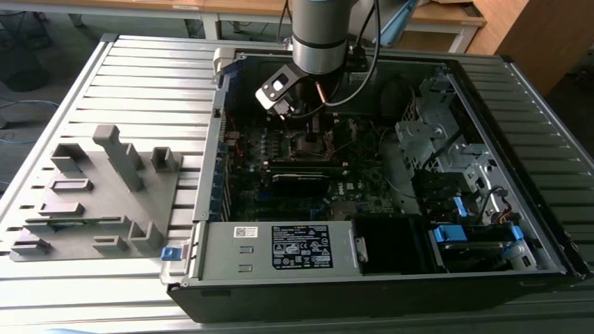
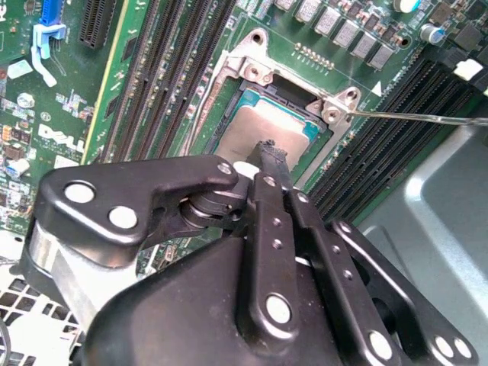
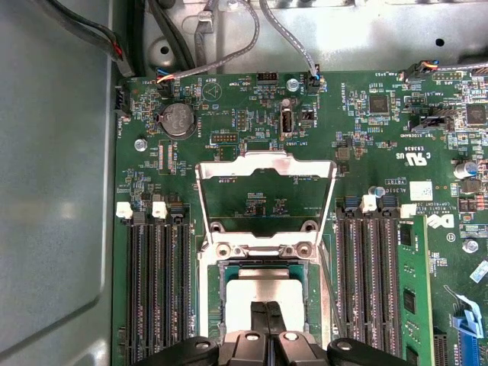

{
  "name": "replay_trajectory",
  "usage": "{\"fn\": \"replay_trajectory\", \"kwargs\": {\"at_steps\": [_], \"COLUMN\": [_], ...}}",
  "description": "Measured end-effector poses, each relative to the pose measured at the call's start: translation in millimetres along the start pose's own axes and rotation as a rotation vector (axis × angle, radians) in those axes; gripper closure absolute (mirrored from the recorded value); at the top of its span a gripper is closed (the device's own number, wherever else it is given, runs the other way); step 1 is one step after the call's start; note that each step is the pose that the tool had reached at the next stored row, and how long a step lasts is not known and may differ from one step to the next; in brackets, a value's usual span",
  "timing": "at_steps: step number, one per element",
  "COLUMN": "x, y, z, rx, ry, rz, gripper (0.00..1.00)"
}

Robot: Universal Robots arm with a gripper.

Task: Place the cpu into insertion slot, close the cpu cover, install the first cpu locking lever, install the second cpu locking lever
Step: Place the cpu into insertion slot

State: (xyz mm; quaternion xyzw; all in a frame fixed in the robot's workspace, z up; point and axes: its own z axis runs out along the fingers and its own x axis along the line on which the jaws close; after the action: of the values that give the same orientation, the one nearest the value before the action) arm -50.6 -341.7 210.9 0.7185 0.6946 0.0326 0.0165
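The cpu [image 3: 265, 290] lies flat in the insertion slot [image 3: 210, 284], its dull grey top facing up; in the second wrist view the cpu [image 2: 255, 126] sits inside the silvery rim of the insertion slot [image 2: 252, 65]. My gripper [image 3: 265, 311] is shut, its two fingers pressed together with the tips over the middle of the chip. In the second wrist view the gripper [image 2: 268, 152] appears to touch the chip's top. The cpu cover [image 3: 265, 162] stands swung open behind the socket. A thin locking lever [image 2: 419, 118] sticks out sideways, unlatched. In the exterior view the gripper [image 1: 299, 120] hangs just above the insertion slot [image 1: 311, 145].
Black memory slots [image 3: 156, 290] flank the socket, with a green memory module [image 3: 415, 290] in one. The open computer case [image 1: 213, 139] holds a power supply [image 1: 278, 247] and a drive cage [image 1: 446, 139]. A grey fixture tray [image 1: 93, 188] lies on the exterior view's left.
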Motion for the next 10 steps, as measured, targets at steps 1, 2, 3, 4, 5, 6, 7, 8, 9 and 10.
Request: {"fn": "replay_trajectory", "kwargs": {"at_steps": [1,2,3,4,5,6,7,8,9,10], "x": [0.0,0.1,0.1,0.0,0.0,0.0,0.0,0.0,0.0,0.0], "y": [0.0,0.0,0.1,0.1,0.1,0.1,0.1,0.1,0.1,0.0], "z": [0.0,0.1,0.2,0.0,0.0,0.0,0.0,0.2,0.9,1.7], "rx": [0.0,0.0035,0.0127,0.0154,0.0163,0.0172,0.0178,0.0177,0.0176,0.0177], "ry": [0.0,-0.0001,-0.0003,-0.0007,-0.0009,-0.0009,-0.0008,-0.0006,-0.0003,-0.0004], "rz": [0.0,0.0,0.0,0.0,0.0,0.0,0.0,0.0,0.0,0.0], "gripper": [0.89,0.89,0.89,0.89,0.89,0.89,0.89,0.89,0.89,0.89]}}
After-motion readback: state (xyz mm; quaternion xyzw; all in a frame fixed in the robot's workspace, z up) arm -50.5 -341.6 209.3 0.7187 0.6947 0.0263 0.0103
